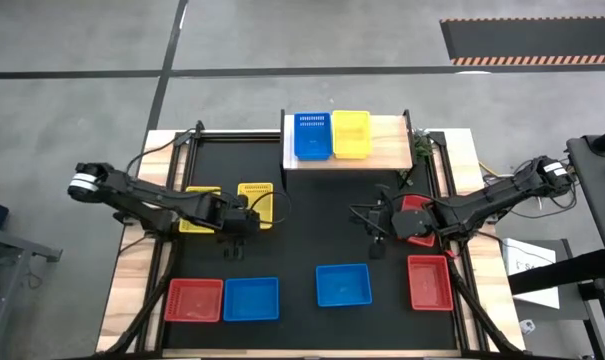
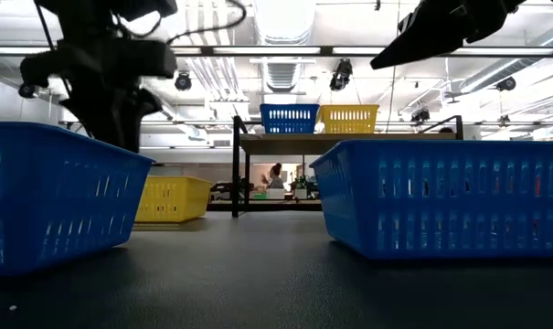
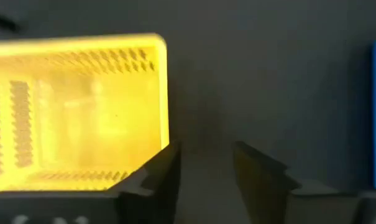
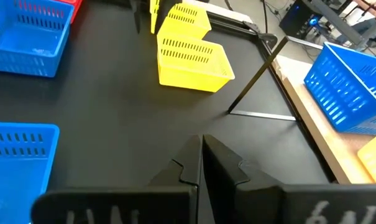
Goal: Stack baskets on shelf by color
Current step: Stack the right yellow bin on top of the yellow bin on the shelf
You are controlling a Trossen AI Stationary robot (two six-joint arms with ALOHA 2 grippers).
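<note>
Baskets on a black mat, two on the shelf

A black mat (image 1: 302,240) covers the wood bench (image 1: 132,290) in a ceiling-lit hall. The left claw (image 3: 206,168) is parted, empty, beside a perforated yellow basket (image 3: 76,112). The right claw (image 4: 202,163) is clenched, empty. One blue basket (image 1: 312,136) and another yellow one (image 1: 351,133) sit on the shelf (image 1: 387,145).

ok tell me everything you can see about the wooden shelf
The shelf is a small raised platform of light wood planks at the far edge of the black mat, centred between the arms. The low view shows dark legs lifting its top well above the mat. One blue basket and one yellow basket sit side by side on its left part; the right part is bare. Neither gripper touches it.
</note>
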